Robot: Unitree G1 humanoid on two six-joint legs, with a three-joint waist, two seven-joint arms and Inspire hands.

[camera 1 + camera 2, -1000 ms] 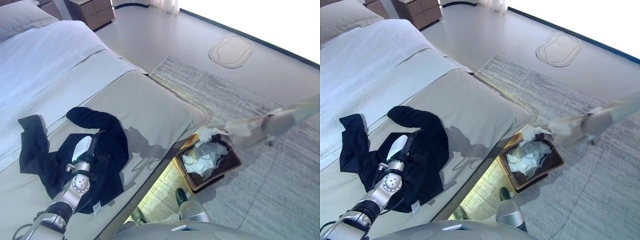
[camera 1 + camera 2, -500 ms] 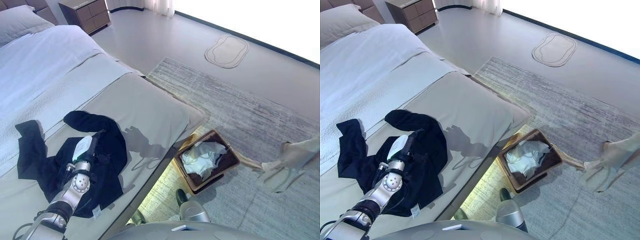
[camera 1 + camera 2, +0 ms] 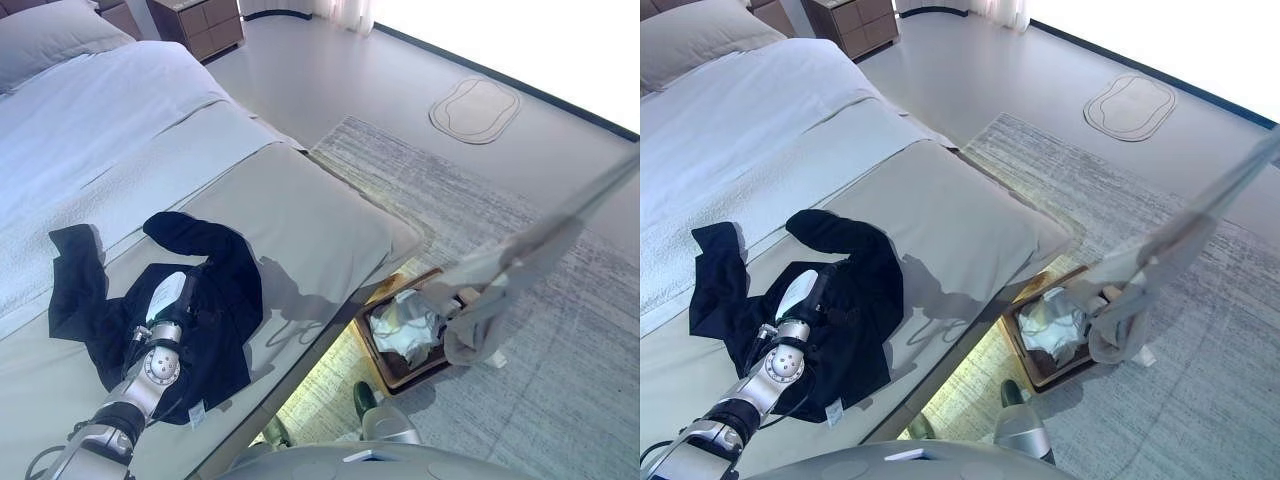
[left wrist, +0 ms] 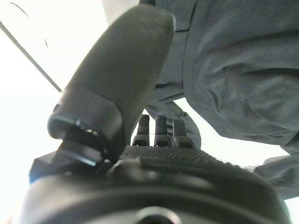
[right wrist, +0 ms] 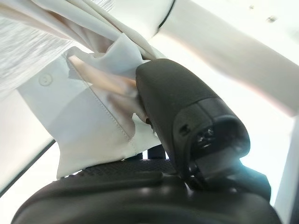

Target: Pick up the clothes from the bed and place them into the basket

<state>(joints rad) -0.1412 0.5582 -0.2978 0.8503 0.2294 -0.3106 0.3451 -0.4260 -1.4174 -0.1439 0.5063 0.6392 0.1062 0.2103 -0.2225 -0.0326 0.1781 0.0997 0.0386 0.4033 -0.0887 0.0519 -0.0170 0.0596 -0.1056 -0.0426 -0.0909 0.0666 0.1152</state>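
Observation:
A black garment (image 3: 225, 300) lies crumpled on the grey bed (image 3: 310, 220). My left hand (image 3: 165, 297) hovers above it with its fingers (image 4: 159, 133) straight, clear of the dark cloth. The brown basket (image 3: 388, 372) stands on the floor beside the bed, with white clothes (image 3: 405, 325) in it. My right hand (image 3: 478, 300) is out of the eye views, higher up to the right of the basket. In the right wrist view its thumb (image 5: 187, 107) pinches a white buttoned garment (image 5: 79, 116), which hangs over the basket's edge (image 3: 465, 345).
A grey rug (image 3: 560, 400) lies under the basket. An oval mat (image 3: 475, 105) lies on the floor farther off. A wooden nightstand (image 3: 200, 25) and a pillow (image 3: 50, 30) are at the head of the bed.
My right arm swung out to the right with the white garment, then came back toward the basket. My left hand has stayed above the black garment. The camera shifted slightly.

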